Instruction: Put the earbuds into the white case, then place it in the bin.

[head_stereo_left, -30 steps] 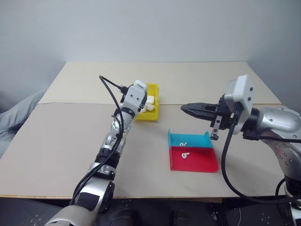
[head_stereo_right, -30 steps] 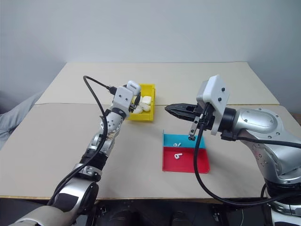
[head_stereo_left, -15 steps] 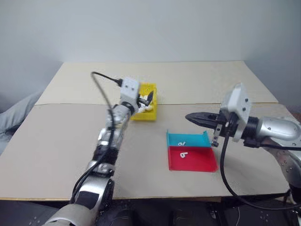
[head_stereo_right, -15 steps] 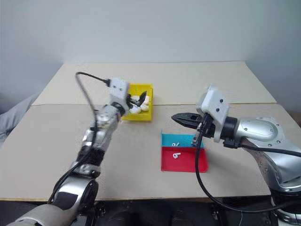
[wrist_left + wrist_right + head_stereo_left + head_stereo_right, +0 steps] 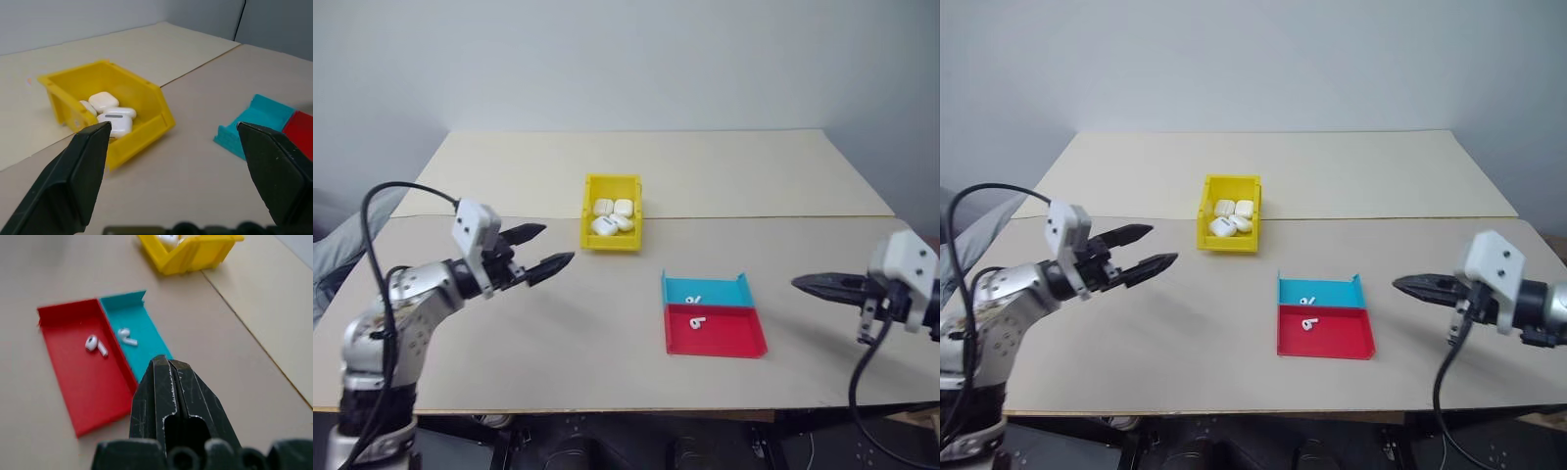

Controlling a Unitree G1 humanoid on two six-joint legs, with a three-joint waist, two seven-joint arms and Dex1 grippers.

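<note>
The yellow bin (image 5: 613, 231) stands at the table's middle with several white cases (image 5: 613, 216) lying in it, all with lids down. My left gripper (image 5: 558, 243) hovers open and empty to the left of the bin, pointing toward it; the left wrist view shows the bin (image 5: 146, 105) and cases (image 5: 111, 115) between its spread fingers (image 5: 73, 181). Two earbuds lie loose: one (image 5: 127, 337) in the blue tray (image 5: 720, 291), one (image 5: 93, 343) in the red tray (image 5: 734, 333). My right gripper (image 5: 797, 283) is shut with nothing in it, out to the right of the trays.
The blue and red trays sit joined side by side, right of and nearer than the bin. A seam runs across the tan tabletop (image 5: 460, 323) under the bin. Grey cloth (image 5: 342, 245) shows at the left edge.
My left gripper has opened over the bin and drawn back to the left, away from it. My right gripper, still shut, has swung out to the right, away from the trays.
</note>
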